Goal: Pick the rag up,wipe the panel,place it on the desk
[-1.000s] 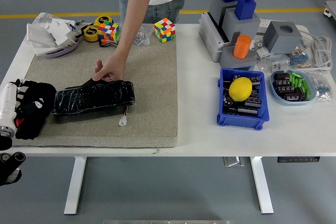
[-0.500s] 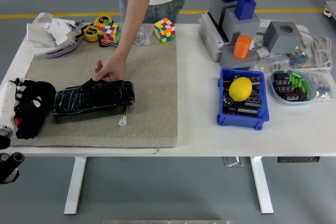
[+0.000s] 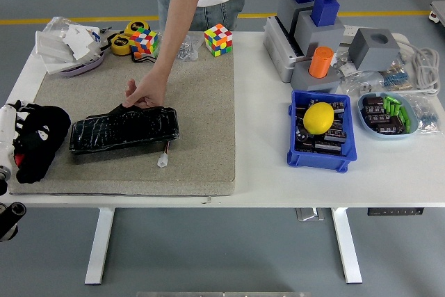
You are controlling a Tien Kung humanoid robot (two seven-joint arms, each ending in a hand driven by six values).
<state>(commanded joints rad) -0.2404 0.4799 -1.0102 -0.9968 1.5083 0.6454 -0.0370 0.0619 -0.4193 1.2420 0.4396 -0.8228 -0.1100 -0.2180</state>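
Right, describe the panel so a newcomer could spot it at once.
Start at the tan mat covering the table's left half. Near its front left lies the panel, a long, flat, glossy black slab with a short white-tipped lead at its right end. A person's hand rests on its far edge; the soft black bundle beside it is matte.

Bright, even overhead light; edges perhaps slightly soft.

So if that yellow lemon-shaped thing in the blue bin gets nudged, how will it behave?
The yellow lemon-shaped thing looks rounded and smooth, so it would probably roll. It sits atop dark parts in the blue bin, so the bin walls should likely contain it.
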